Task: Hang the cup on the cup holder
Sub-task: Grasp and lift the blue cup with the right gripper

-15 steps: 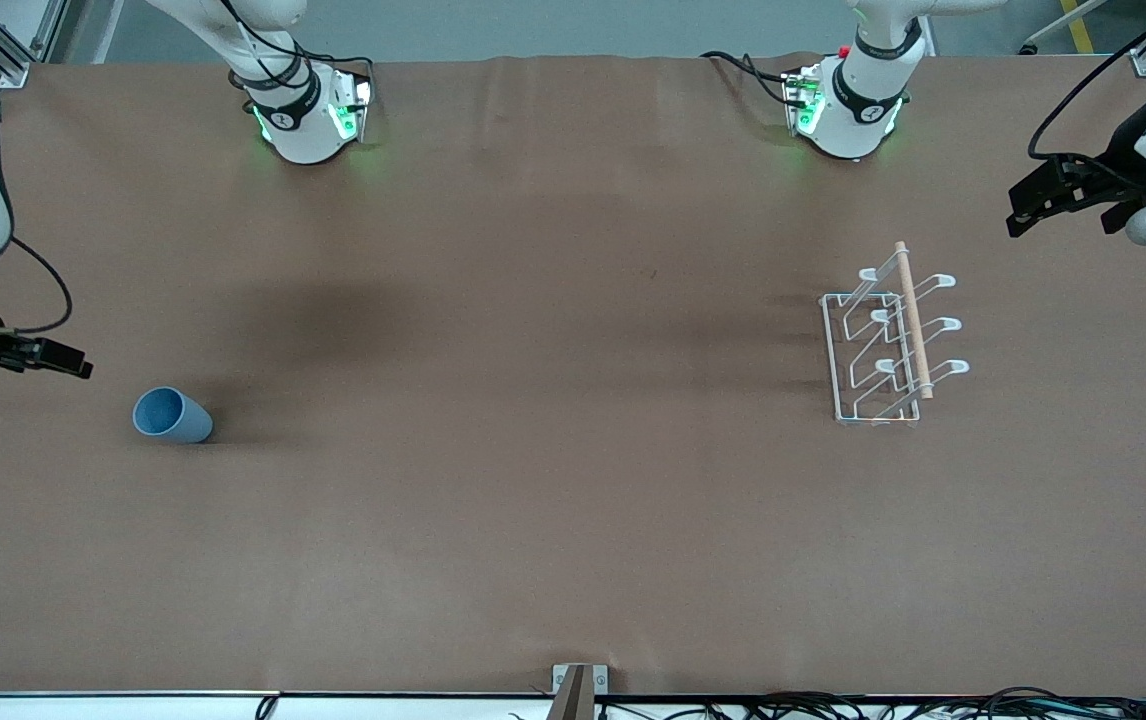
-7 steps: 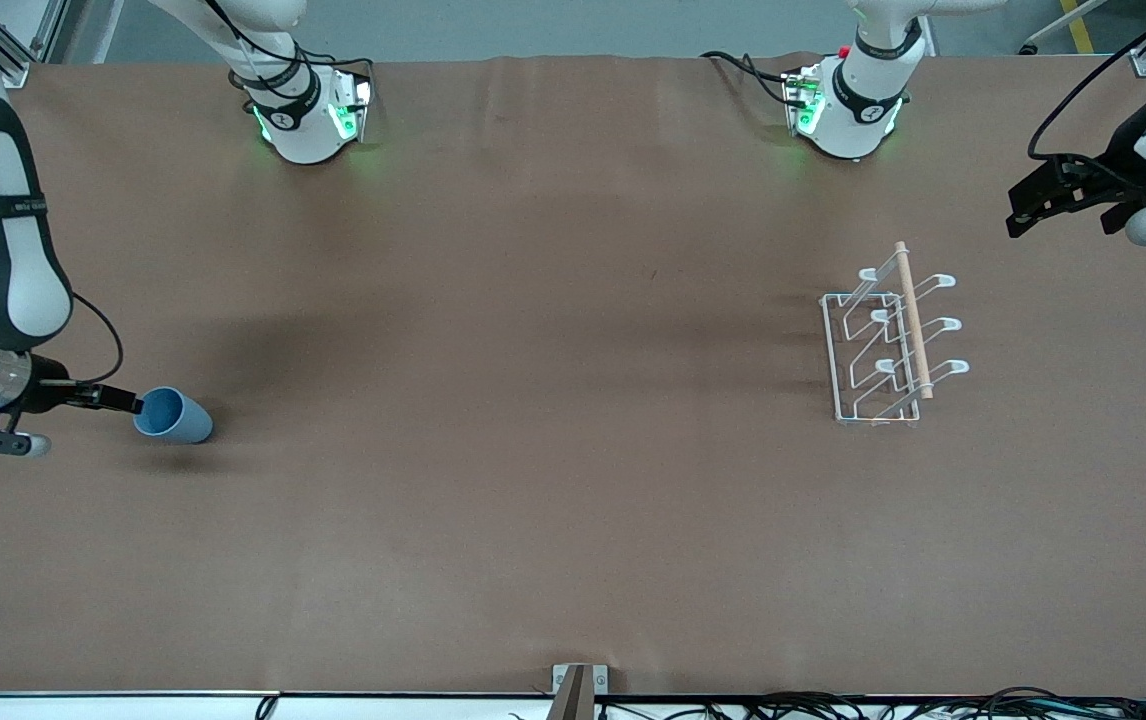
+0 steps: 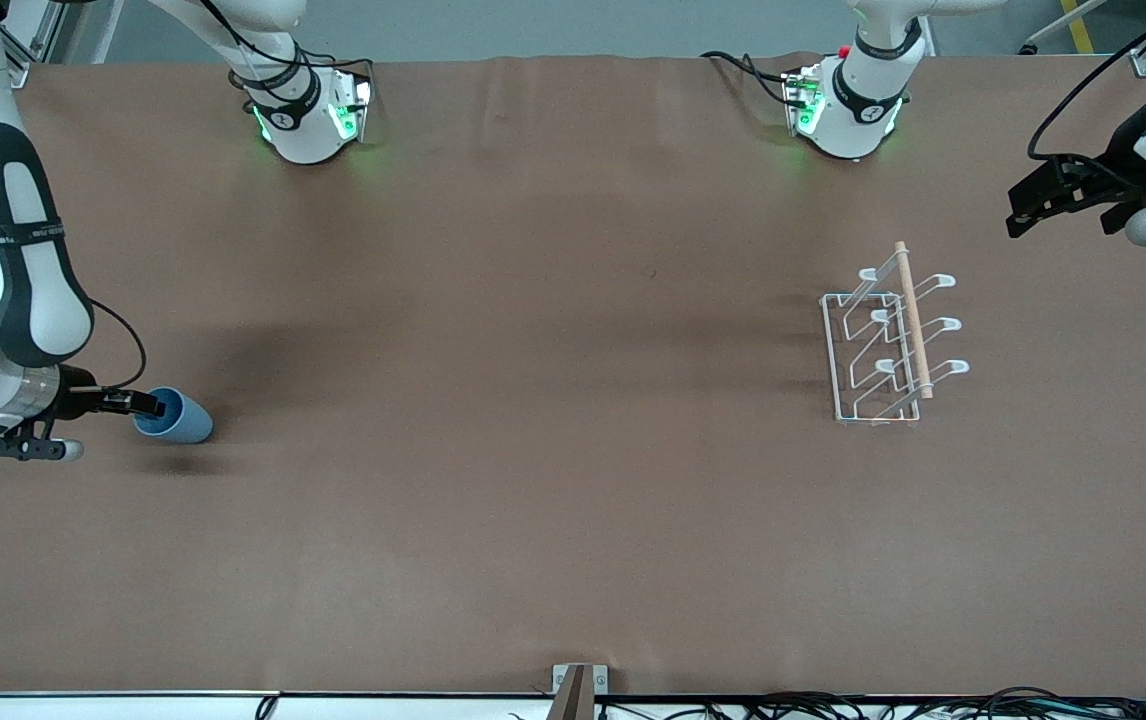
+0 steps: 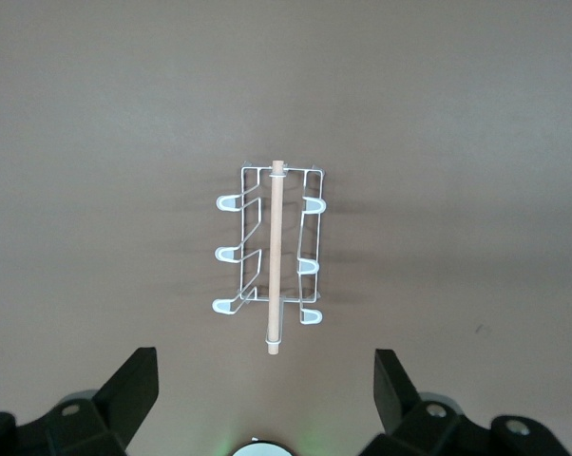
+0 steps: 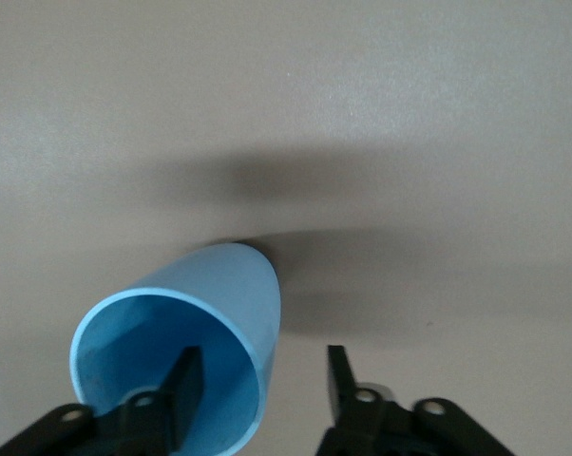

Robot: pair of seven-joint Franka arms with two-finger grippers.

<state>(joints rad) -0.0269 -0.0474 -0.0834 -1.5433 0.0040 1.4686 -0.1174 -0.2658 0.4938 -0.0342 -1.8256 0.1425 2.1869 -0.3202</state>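
Note:
The light-blue cup (image 3: 181, 418) stands upright near the right arm's end of the table, its mouth turned toward my right gripper (image 3: 155, 405). In the right wrist view one finger (image 5: 185, 372) is inside the cup (image 5: 205, 318) and the other (image 5: 336, 370) is outside. They straddle the wall, and a gap shows at the outer finger. The white wire cup holder (image 3: 913, 320) with its wooden rod stands toward the left arm's end. My left gripper (image 3: 1018, 212) waits open in the air past the holder (image 4: 275, 249), nothing between its fingers.
Brown cloth covers the table (image 3: 553, 450). Both arm bases (image 3: 308, 120) (image 3: 848, 110) stand along the edge farthest from the front camera. A small bracket (image 3: 578, 685) sits at the nearest edge.
My right gripper came down from above the cup to its mouth, slid one finger inside, and its fingers have drawn closer together. The cup, holder and left arm have not moved.

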